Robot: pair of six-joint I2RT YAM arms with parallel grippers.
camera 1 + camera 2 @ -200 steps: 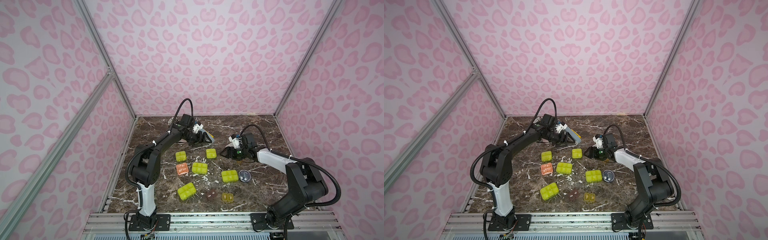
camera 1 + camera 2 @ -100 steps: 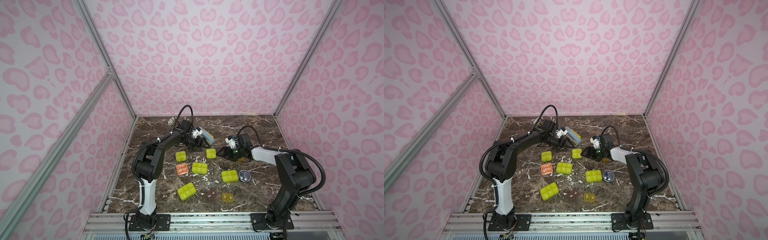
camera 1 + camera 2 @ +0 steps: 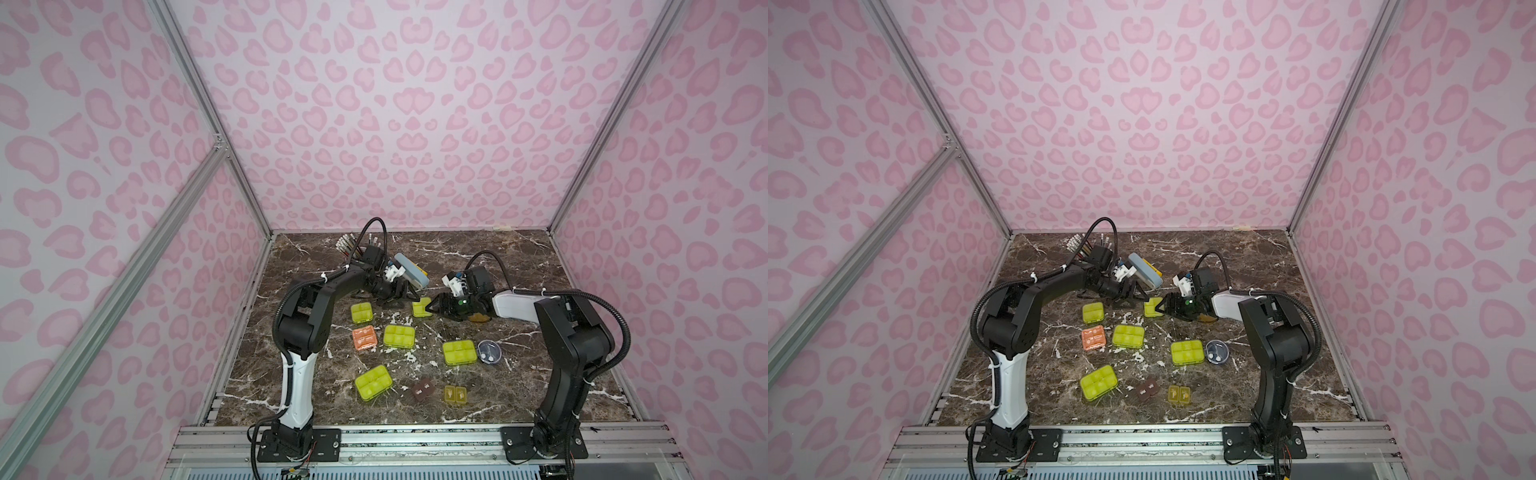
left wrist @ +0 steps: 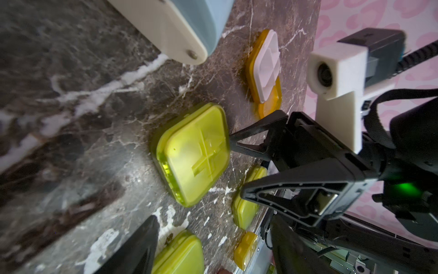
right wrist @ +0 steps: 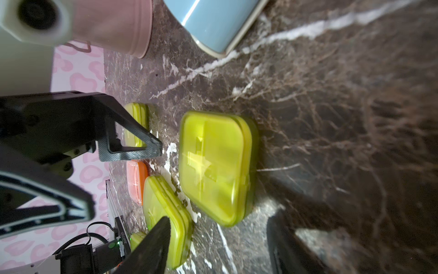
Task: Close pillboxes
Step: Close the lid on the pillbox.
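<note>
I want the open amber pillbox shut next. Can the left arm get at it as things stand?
Probably not directly: the amber pillbox lies beneath the right arm's wrist, with the right gripper and the small lime pillbox between it and the left gripper.

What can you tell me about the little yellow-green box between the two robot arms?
The small lime pillbox is square with rounded corners, see-through plastic, a cross of dividers showing through its lid. The lid looks shut. It lies flat on the marble table. One fingertip of the open right pincer is at its edge; nothing grips it.
</note>
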